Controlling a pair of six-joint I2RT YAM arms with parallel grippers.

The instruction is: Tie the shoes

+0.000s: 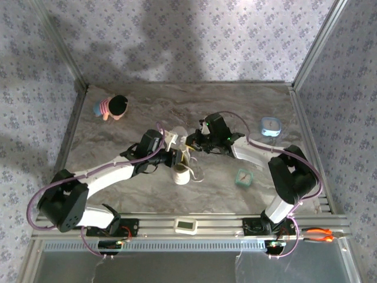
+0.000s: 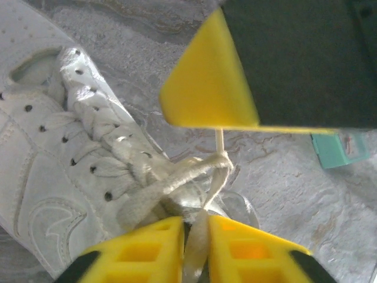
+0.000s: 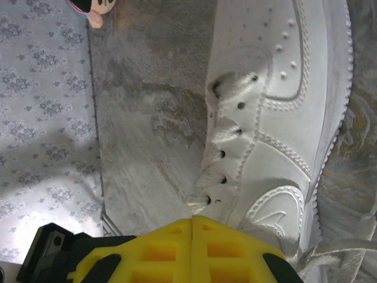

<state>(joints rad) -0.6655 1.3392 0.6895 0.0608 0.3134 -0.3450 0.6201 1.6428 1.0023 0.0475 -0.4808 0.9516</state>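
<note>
Sneaker [image 1: 181, 174]: middle of worktop [image 1: 247, 106], between the arms.
Laces [image 2: 187, 171]: crossed once above the tongue, strands slack.
Left end effector [image 2: 197, 227]: opening around one strand.
Right end effector [image 3: 193, 224]: fingers together, apparently pinching the other.
Progress: early, judging by the single crossing; loops and bow not yet made.

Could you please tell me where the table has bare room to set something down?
Bare: the far strip between the doll and the blue clock, and the patch between the sneaker and the teal box. Crowded: the middle, where the left tool and right tool meet at the laces.
</note>
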